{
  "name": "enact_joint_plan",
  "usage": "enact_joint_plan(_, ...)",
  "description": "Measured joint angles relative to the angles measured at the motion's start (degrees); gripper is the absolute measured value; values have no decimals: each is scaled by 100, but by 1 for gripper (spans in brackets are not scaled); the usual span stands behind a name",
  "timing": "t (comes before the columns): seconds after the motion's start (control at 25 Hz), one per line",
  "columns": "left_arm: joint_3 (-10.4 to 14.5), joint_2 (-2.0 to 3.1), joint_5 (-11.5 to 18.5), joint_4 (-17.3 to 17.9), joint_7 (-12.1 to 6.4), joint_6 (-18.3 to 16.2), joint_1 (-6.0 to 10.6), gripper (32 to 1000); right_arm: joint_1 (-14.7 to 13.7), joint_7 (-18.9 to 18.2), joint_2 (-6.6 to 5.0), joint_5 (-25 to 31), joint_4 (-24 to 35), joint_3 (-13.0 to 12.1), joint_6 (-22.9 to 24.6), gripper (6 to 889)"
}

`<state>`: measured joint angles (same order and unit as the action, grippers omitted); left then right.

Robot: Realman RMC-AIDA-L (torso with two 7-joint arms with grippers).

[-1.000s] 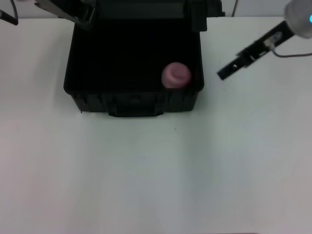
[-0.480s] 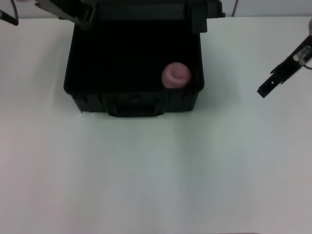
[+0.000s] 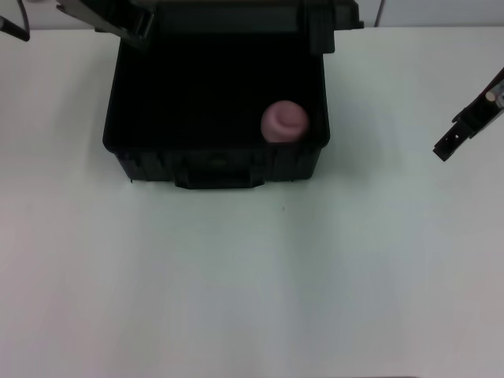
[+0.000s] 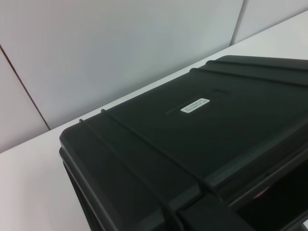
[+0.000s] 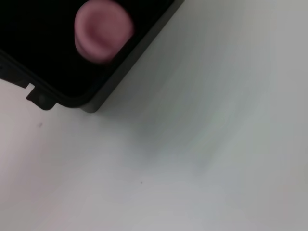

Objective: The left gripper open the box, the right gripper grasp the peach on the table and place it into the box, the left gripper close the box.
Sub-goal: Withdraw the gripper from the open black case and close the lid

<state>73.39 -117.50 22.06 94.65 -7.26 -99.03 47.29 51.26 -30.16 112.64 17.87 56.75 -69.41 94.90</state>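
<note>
Black case, lid up: the box (image 3: 216, 102) sits at the far edge of the table (image 3: 252, 276), mouth open to the head camera. Peach (image 3: 284, 122) is inside, in the near right corner of the well, touching or almost touching the front wall. Nothing else visible in the well.

Right gripper (image 3: 450, 143) hangs over the table's right edge, well apart from the box and empty. Fingers look close together; no clear gap between them in the head view. Right wrist view shows only the box's corner and the peach (image 5: 102, 30) within.

Left gripper (image 3: 126, 20) is at the lid's far left corner, partly cut off by the frame. It is shut; cannot tell whether it is clamped on the lid. Left wrist view looks along the ribbed lid (image 4: 192, 130) with its white label (image 4: 195, 104); the lid stands raised over the opening.

Judgement: placing is done; closing the lid is the step in hand.

Notes for closing:
- Push on the lid's outer face near the free edge, swinging it toward the front latches.
- Lower it evenly so it meets the rim square.
- Peach sits below the rim; it should not foul the lid.
- Keep the right arm clear at the side.
</note>
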Motion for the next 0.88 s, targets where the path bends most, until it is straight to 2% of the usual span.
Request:
enact_joint_plan(0.8, 46, 0, 0, -1, -18, -112, 54, 32, -24, 2, 3, 23, 25, 41, -52, 839)
enact_joint_plan(0.88, 56, -3, 0, -1, -24, -114, 55, 75, -23, 2, 3, 25, 31, 41, -51, 839)
